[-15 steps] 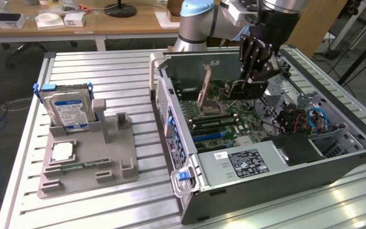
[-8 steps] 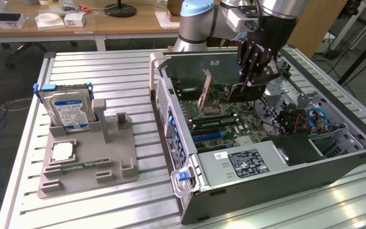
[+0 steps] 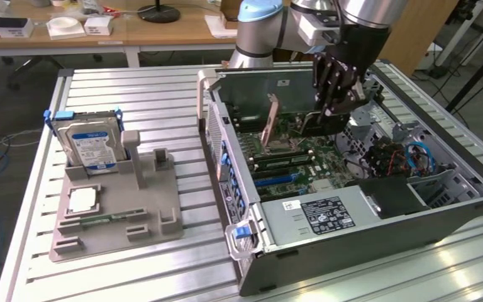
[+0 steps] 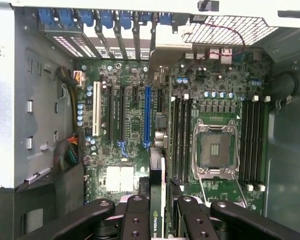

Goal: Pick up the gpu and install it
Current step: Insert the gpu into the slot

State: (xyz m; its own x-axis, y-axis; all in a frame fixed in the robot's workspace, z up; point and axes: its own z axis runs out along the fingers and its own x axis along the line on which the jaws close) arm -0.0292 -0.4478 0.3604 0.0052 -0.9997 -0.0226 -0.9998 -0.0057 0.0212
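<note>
Right of centre in the exterior view's upper half, the gpu is clamped by the narrowly parted gripper; both are held over the open computer case.

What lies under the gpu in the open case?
The motherboard with its expansion slots and processor socket. The gpu, clamped in the gripper, covers the strip of board beneath it.

1. One robot arm; one gripper.
2. One gpu.
3. One open computer case, with one motherboard inside.
4. On that board: one processor socket, one long blue slot, one white slot.
5. One grey holder tray, carrying one hard drive, one square silver chip and one narrow green memory stick.
6. One slatted metal table.
</note>
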